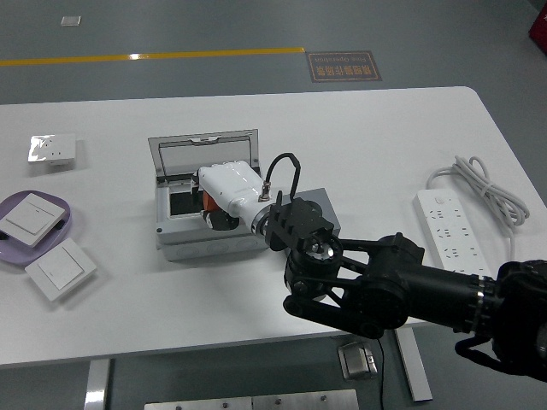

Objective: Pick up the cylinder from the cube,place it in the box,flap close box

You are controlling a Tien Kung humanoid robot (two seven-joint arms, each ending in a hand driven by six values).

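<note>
Head view: the right robot hand (215,203) is down in the open grey box (184,237), clamped on the orange cylinder (208,199), only a sliver of which shows at the hand's left side; the grey cube (318,205) beside the box is bare. Judged from this, the pick is done and the placing is under way; release and closing the raised lid (203,152) remain. The black right arm reaches in from the lower right across the white surface (376,145), white shell on the hand; no left arm shows.

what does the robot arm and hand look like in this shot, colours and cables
Only the right arm shows: bulky black jointed links with round joint caps and a silver ring at the wrist. The right hand has a glossy white shell over black fingers. A thin black cable loops above the wrist.
</note>
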